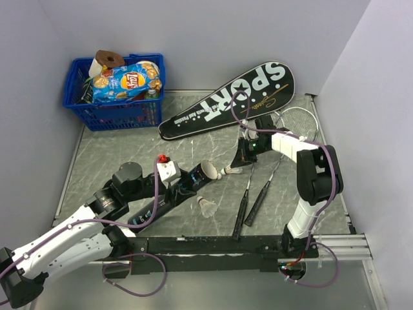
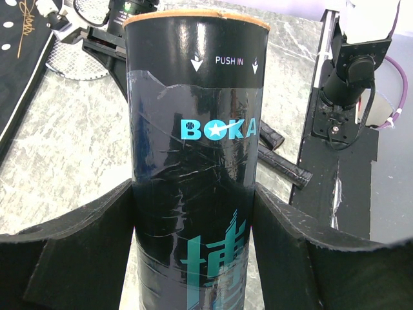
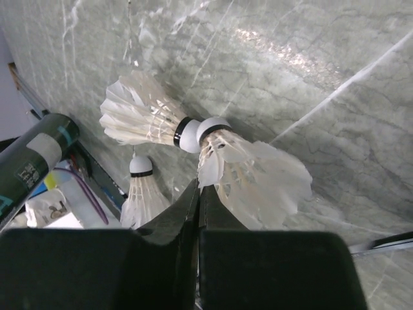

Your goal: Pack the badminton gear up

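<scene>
**Tube held tight, shuttlecock pinched**

We read "PUSH IN" and "BOKA" on the dark tube [image 2: 193, 97]. The left gripper [image 2: 193, 258] hugs it, with fingers [image 2: 77, 252] pressed on both sides. In the top view the tube's open end points at the middle of the table [image 1: 116, 148], with shuttlecocks close by.

The cover [image 1: 232, 100] at the upper middle says "SPORT". The blue basket [image 1: 116, 110] at the upper left holds a "Lay's" bag [image 1: 122, 82].

The right gripper [image 3: 199, 194] is squeezed almost shut and pinches the feather edge of one shuttlecock [image 3: 258, 177]. A second shuttlecock [image 3: 139, 116] touches it nose to nose. A third shuttlecock [image 3: 139, 190] lies near, lower left. Two rackets [image 1: 241, 212] lie at the lower right.
</scene>
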Robot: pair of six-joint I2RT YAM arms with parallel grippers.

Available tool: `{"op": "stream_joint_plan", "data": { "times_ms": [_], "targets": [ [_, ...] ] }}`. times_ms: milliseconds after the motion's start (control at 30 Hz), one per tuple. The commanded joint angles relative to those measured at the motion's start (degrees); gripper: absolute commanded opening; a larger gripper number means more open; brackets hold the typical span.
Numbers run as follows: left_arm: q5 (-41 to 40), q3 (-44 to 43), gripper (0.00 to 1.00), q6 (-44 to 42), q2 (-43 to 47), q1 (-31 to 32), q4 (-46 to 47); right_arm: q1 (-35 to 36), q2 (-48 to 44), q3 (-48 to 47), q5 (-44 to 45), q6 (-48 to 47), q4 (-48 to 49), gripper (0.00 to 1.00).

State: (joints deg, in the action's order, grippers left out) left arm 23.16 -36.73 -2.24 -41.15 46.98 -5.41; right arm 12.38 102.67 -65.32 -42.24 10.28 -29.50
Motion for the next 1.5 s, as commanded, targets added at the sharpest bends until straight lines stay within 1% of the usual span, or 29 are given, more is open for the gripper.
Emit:
{"op": "stream_joint_plan", "data": {
  "times_ms": [0, 67, 200, 233, 267, 333, 367, 467, 600, 667, 800, 933, 1167, 1300, 1467],
  "targets": [
    [-0.22, -0.45, 0.01, -0.13, 0.10, 0.39, 2.07, 0.36, -6.15, -0.77, 2.68, 0.26, 0.41, 0.00],
    [-0.39, -0.54, 0.01, -0.05, -0.16, 0.30, 2.07, 0.45, -8.62, -1.82, 4.35, 0.35, -1.60, 0.00],
    [-0.04, -0.36, 0.01, -0.22, -1.04, 0.39, 2.33, 1.41, -18.19, -5.42, 9.53, 1.31, -6.44, 0.00],
    [0.13, -0.36, 0.01, -0.39, -1.30, 0.39, 2.25, 2.81, -19.78, -6.13, 10.85, 1.58, -7.41, 0.00],
    [0.05, -0.45, 0.01, -0.48, -1.48, 0.39, 2.16, 3.52, -22.58, -7.01, 14.34, 1.76, -10.03, 0.00],
    [-0.04, -0.62, 0.01, -0.66, -2.09, 0.48, 1.72, 5.80, -25.58, -9.64, 17.44, 1.93, -12.59, 0.00],
    [0.31, -0.71, 0.01, -0.75, -2.27, 0.57, 1.54, 6.42, -28.64, -10.35, 18.93, 2.02, -14.17, 0.00],
    [0.66, -0.71, 0.01, -1.36, -2.80, 0.92, 1.28, 7.74, -34.36, -12.81, 18.86, 1.93, -16.46, 0.00],
    [0.22, -0.89, 0.01, -2.24, -3.76, 1.97, 0.67, 9.06, -38.33, -17.20, 14.83, -0.17, -24.36, 0.00],
    [0.13, -0.80, 0.01, -2.68, -4.03, 2.32, 0.32, 10.11, -40.52, -17.91, 13.33, -0.70, -26.22, 0.00],
    [0.22, -0.80, 0.01, -3.12, -4.56, 3.03, 0.22, 11.43, -43.25, -19.32, 7.19, -2.37, -30.35, 0.00],
    [0.49, -0.89, 0.01, -3.21, -5.26, 3.20, 0.05, 13.80, -44.57, -19.06, 3.22, -3.08, -32.11, 0.00],
    [1.54, -0.89, 0.01, -3.47, -5.35, 3.38, 0.05, 18.37, -46.60, -16.33, 3.21, -2.38, -32.03, 0.00],
    [1.89, -0.89, 0.01, -3.56, -5.00, 3.64, -0.13, 20.92, -45.90, -14.58, 4.18, -1.50, -30.36, 0.00],
    [3.03, -0.80, 0.01, -3.73, -4.21, 4.08, 0.05, 22.33, -43.79, -13.96, 4.97, -0.70, -27.55, 0.00]
  ]
}}
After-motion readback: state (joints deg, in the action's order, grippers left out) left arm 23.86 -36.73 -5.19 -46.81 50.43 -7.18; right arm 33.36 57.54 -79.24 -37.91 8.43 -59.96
